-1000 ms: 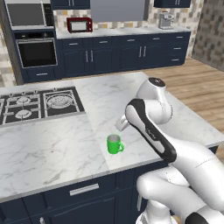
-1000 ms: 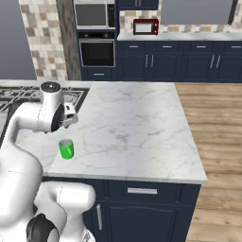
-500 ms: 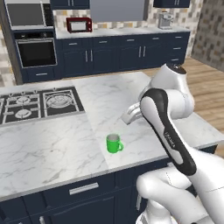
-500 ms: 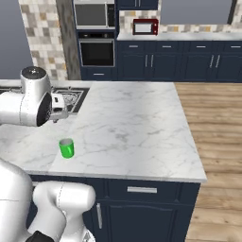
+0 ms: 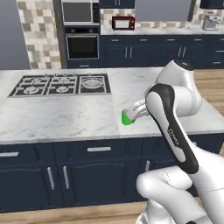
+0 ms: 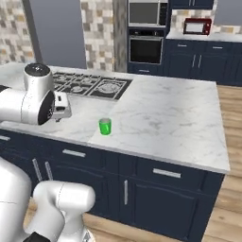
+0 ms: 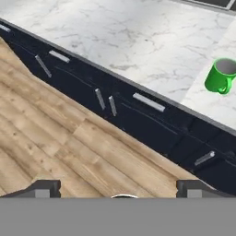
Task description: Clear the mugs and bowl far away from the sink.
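One broad white marble table [image 6: 165, 113] on navy drawer fronts carries everything here, with a black gas cooktop [image 5: 61, 84] set into its far side. The white arm's claw [image 7: 118, 186] hangs out past the table's edge, over the wooden floor [image 7: 55, 138], its two dark tips spread wide and empty. The small bright green cylindrical mug [image 6: 105, 126] stands upright near the table's front edge.

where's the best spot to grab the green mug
Grip the green mug across its round body from above: it stands upright, mouth open, on the marble counter with bare space around. Its handle juts out sideways in the hand view, so close across the other sides.
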